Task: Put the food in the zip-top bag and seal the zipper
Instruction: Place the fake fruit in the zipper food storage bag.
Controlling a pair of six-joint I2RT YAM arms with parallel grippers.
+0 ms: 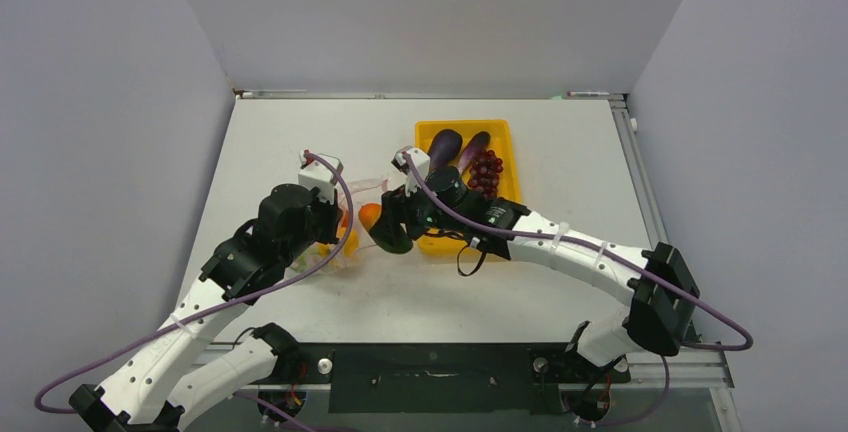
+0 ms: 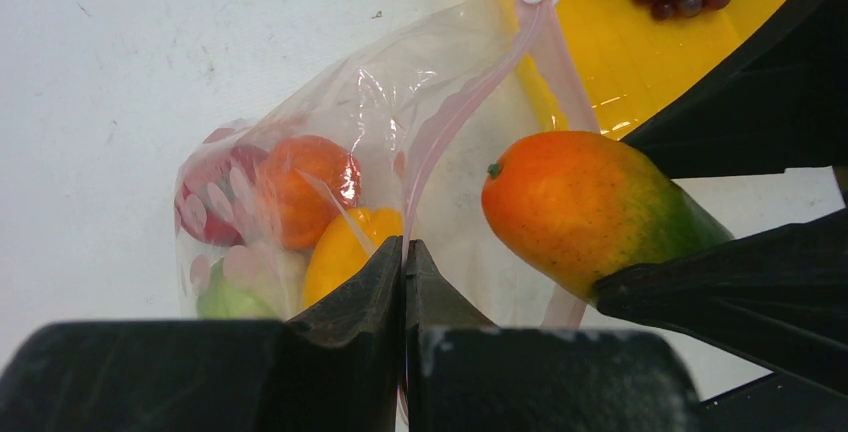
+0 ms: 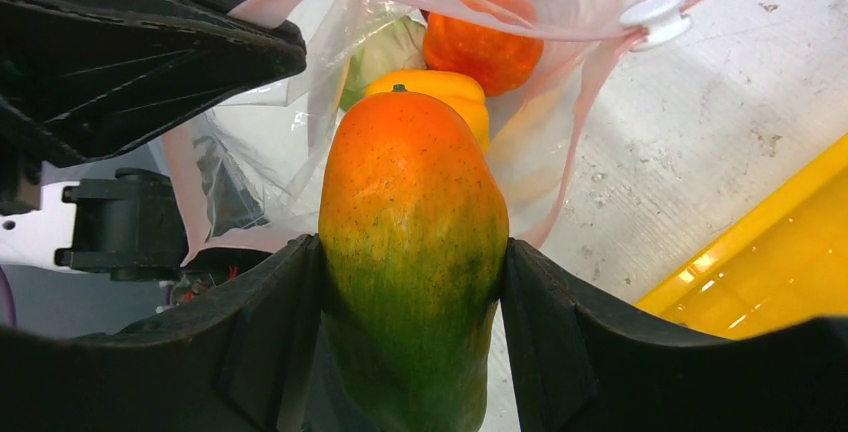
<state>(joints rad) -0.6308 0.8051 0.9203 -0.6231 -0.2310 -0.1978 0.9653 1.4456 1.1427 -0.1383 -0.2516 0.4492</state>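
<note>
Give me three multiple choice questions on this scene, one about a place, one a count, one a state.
1. The left claw is: A shut on the zip-top bag's edge; B wide open; C half open.
2. The grapes are: A inside the bag; B in the yellow tray; C under the bag.
3. Eggplants in the tray: A one; B two; C four.
Answers: 1 A, it pinches the zipper. 2 B, yellow shows around them. 3 B, two dark ones lie together.
</note>
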